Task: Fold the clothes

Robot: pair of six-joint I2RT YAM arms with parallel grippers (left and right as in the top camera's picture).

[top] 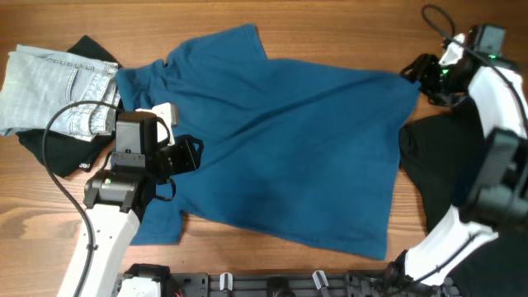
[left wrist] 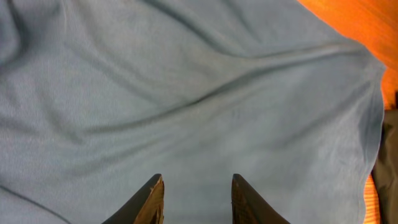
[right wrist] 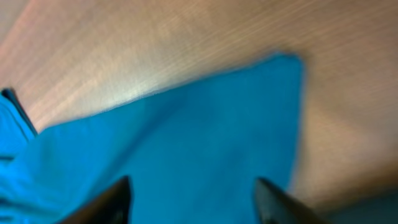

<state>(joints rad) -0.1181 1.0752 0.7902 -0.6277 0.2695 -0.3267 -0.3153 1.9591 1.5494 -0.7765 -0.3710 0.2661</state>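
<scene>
Shirt spread out, both grippers open and empty

Nearest the base, your left arm reaches in from the front edge. Your left gripper (top: 186, 155) sits over the left side of the blue shirt (top: 289, 140), close to the front sleeve. In the left wrist view its fingers (left wrist: 152, 199) stand a moderate way apart with only rumpled cloth below them, and nothing is pinched.

The shirt lies across the middle of the wooden table (top: 330, 25), wrinkled, with its collar end to the left and its hem to the right. One sleeve points to the front edge and the other to the back.

On your right a black garment (top: 433, 165) lies just beside the hem, partly under the right arm. Further back on the left, the jeans (top: 49, 87) lie folded on another black piece (top: 66, 153), just beside the shirt's shoulder.

Farthest back on the right, your right gripper (top: 417, 70) is at the shirt's far hem corner. The right wrist view is blurred, but you can see its fingers (right wrist: 112, 199) spread wide above that corner, which lies flat on the wood, not gripped.
</scene>
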